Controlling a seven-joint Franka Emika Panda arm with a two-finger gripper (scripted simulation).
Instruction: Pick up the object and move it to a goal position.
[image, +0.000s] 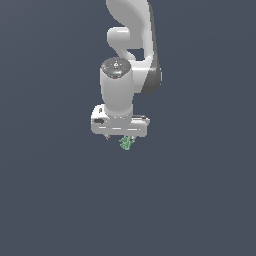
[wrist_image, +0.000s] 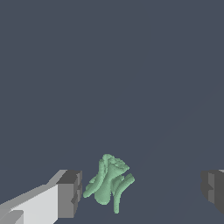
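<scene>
- Light-green and knobbly, the object (wrist_image: 109, 181) shows in the wrist view as a small cluster of ridged lobes with a few thin curved stems trailing from it.
- White with dark grey pads, the gripper (wrist_image: 140, 190) stands wide open around the object: one finger (wrist_image: 65, 194) sits just beside it with a thin gap showing between them, and the other finger (wrist_image: 213, 188) is well apart from it on the opposite side.
- Neither pad touches the object in the wrist view, so the gripper has hold of nothing.
- From the exterior view, the object (image: 126, 143) peeks out just below the white hand of the gripper (image: 120, 138), much smaller than the hand and partly hidden by it.
- White arm links (image: 127, 55) rise from the hand to the top edge of that view, with a dark round cap on the joint above the hand.
- Plain dark blue-grey ground (image: 60, 200) fills both views around the object; whether the object rests on it cannot be told.
</scene>
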